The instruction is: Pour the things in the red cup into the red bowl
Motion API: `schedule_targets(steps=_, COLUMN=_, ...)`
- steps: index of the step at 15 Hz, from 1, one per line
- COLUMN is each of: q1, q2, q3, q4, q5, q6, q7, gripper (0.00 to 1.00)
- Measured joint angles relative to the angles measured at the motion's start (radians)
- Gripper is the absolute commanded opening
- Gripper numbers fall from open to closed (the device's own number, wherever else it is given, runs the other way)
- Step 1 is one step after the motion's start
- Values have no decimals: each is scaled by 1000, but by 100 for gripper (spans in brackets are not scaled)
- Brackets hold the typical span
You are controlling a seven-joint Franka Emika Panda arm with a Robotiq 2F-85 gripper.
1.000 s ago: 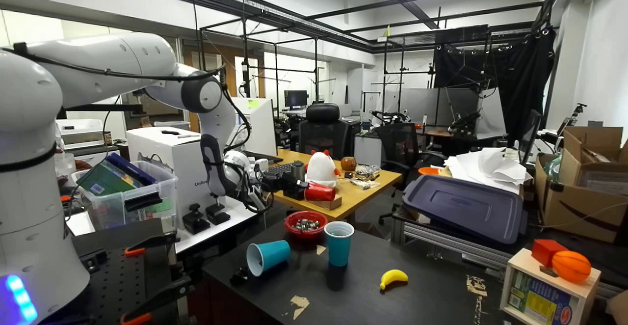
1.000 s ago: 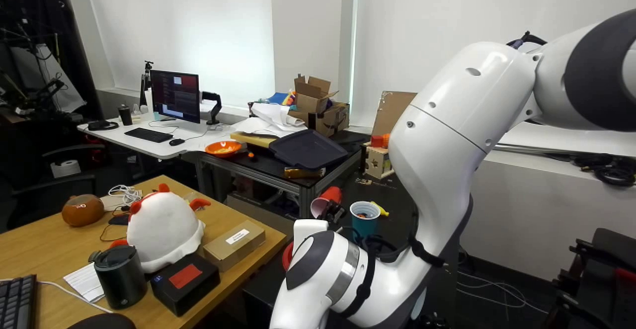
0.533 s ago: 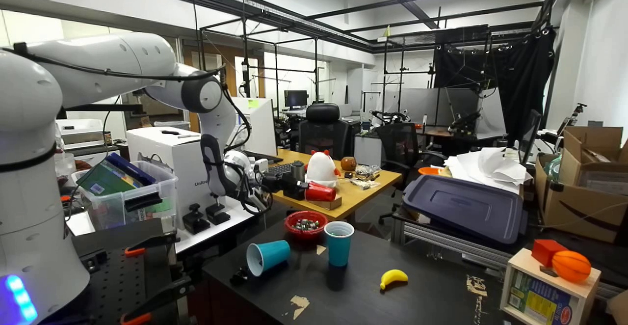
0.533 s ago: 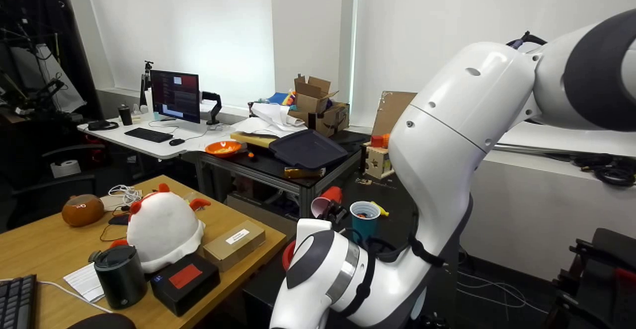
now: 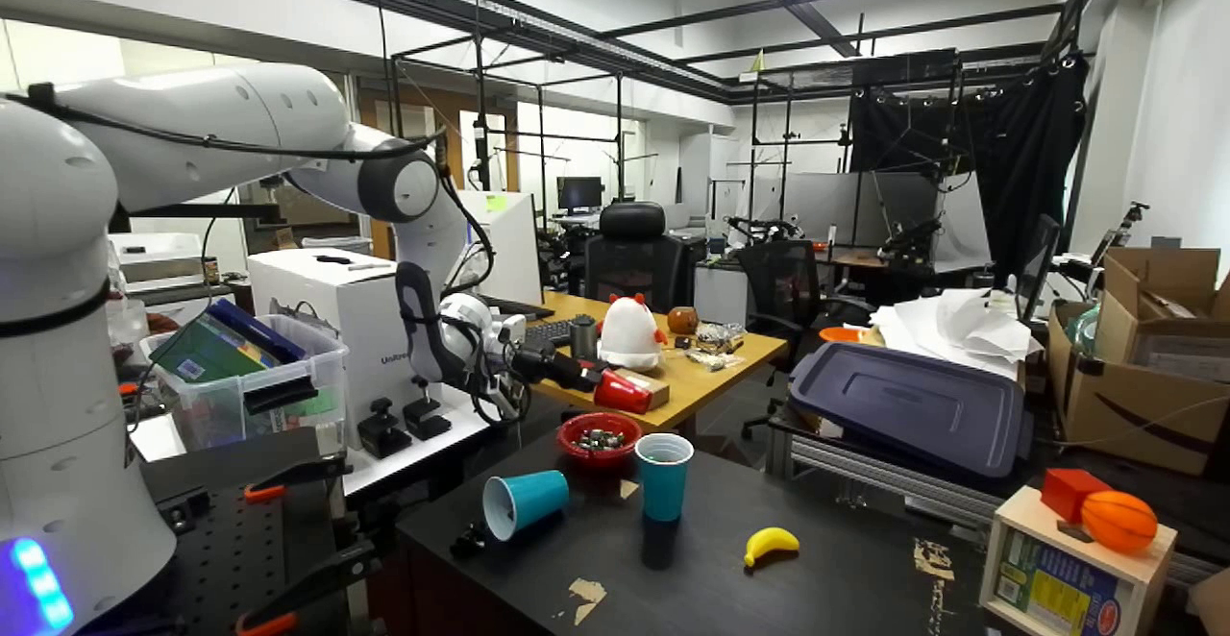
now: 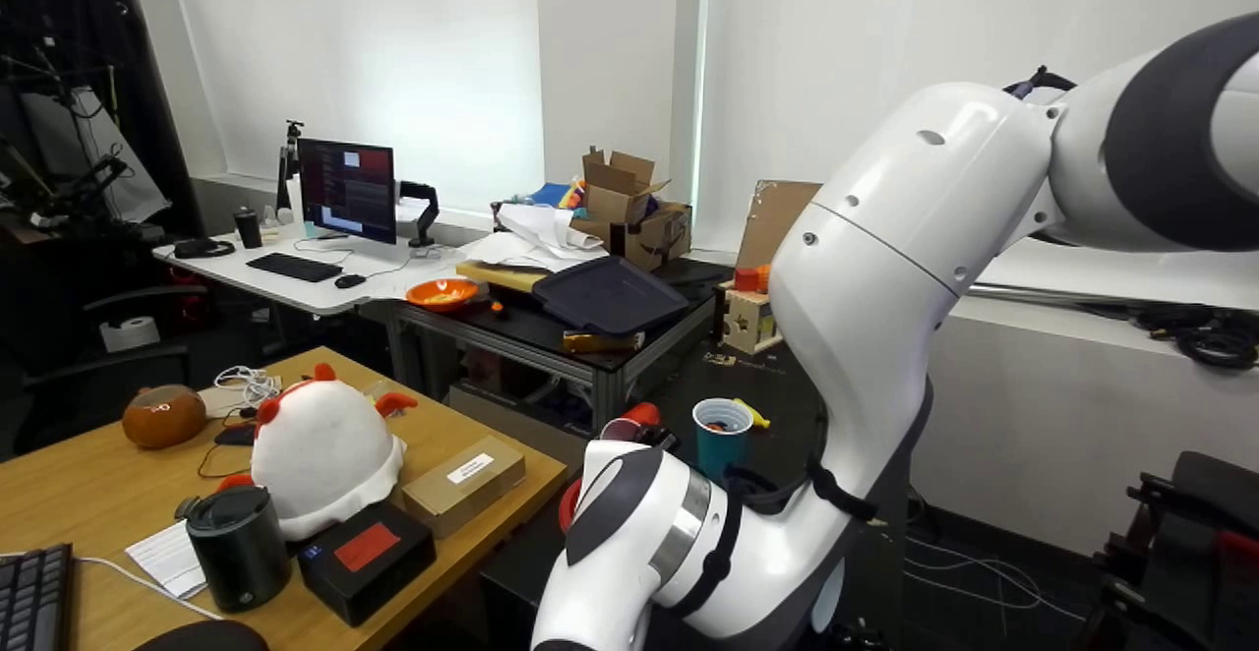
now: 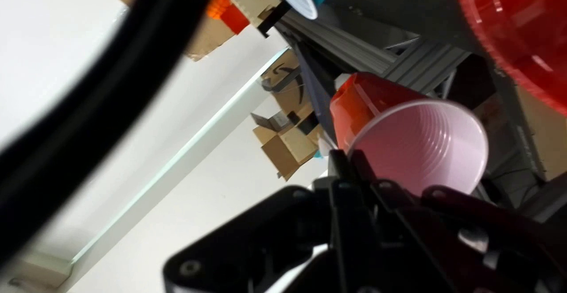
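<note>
In an exterior view, a blue cup lies on its side near the left corner of the black table. A second blue cup stands up, farther from that corner. A yellow banana lies well apart from both. A wooden box stands near the table's edge, with a red block and an orange ball on top. In an exterior view, a white toy with red bits sits on the wooden desk. A brown box lies by the desk's right corner. A dark mug stands near the toy, just beside a black box.
</note>
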Motion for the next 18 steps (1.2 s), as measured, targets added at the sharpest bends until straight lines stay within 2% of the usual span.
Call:
schedule_targets(steps=3, q1=-17, q2=0, q3=4, q4=0, q5=1, q6=95, q7=0, gripper=1)
schedule_targets(steps=12, q1=-18, q2=0, q3=-12, q4=1, q5=28, q6=72, q7=121, gripper=1)
schedule_targets(steps=18, q1=-28, q2=0, q3=-9, q4=1, q5=35, q6=164, q7=171, gripper=1)
